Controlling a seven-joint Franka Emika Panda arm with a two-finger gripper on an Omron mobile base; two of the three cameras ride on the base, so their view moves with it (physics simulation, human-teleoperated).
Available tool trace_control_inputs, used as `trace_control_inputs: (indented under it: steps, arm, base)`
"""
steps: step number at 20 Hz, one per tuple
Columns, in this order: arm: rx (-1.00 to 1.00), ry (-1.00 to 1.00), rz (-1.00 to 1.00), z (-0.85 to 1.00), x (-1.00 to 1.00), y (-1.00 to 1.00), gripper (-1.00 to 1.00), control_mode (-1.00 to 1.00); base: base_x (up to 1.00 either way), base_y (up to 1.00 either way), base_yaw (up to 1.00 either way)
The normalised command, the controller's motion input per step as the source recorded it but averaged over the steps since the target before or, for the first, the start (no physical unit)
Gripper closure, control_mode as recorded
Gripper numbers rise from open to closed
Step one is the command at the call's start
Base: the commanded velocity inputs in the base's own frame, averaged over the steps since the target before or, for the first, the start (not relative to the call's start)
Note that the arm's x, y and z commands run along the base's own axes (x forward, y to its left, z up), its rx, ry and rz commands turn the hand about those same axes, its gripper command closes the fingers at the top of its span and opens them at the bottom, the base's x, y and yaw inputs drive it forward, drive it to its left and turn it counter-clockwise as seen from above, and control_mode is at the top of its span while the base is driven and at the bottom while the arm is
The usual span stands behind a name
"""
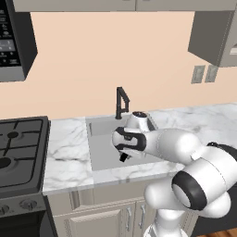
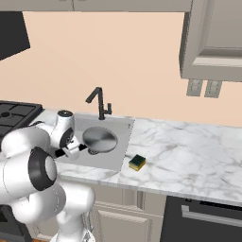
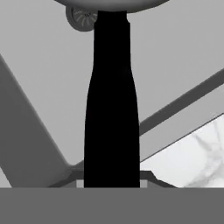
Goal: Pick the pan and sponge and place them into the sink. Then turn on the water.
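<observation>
We see our pincer (image 2: 81, 148) clamped tight on the black handle of the pan (image 2: 99, 140), holding it over the sink (image 2: 120, 144); the sponge (image 2: 137, 162) lies on the bench (image 2: 189, 151).

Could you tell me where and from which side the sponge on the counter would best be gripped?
Take the sponge from straight above, across its two longer sides. It lies flat on the counter, dark green layer up, just right of the sink, with open marble around it, so a top-down pinch looks easiest.
</observation>
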Motion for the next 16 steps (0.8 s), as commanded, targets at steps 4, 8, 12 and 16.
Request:
trace_control_inputs:
  steps: [4, 8, 12, 16]
  arm:
    - [0.0, 0.0, -0.1, -0.27, 0.3, 0.3, 1.0, -1.0]
    - [0.0, 0.0, -0.08, -0.19, 0.29, 0.36, 1.0, -1.0]
    - [0.0, 0.0, -0.08, -0.13, 0.28, 0.36, 1.0, -1.0]
    - [0.0, 0.0, -0.08, -0.1, 0.29, 0.35, 1.0, -1.0]
  base:
    - [0.0, 0.0, 0.0]
    - [0.0, 0.0, 0.0]
    - [0.0, 0.0, 0.0]
    - [0.0, 0.0, 0.0]
